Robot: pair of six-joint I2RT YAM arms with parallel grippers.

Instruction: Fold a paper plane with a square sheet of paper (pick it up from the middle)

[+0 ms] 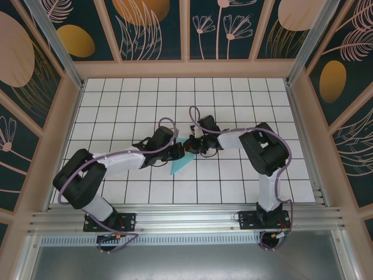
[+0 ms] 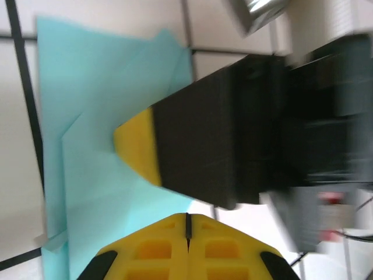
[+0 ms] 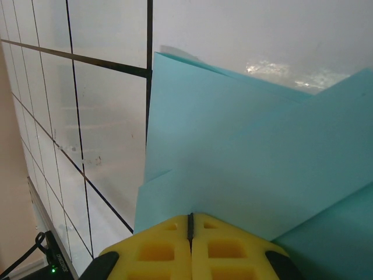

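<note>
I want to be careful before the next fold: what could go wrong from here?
1. The left gripper and the right gripper, both shut, sit very close together over the partly folded paper; one more move may knock them together.
2. The flaps look loose and uneven; a pressing gripper may drag the thin paper and spoil the crease.

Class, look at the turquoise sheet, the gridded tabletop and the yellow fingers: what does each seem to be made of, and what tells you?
The turquoise sheet looks like thin matte paper: sharp creases, overlapping flaps. The gridded tabletop seems a smooth, slightly glossy white board, perhaps laminate: it shows soft glare. The yellow fingers look like moulded plastic, given their recessed pockets.
</note>
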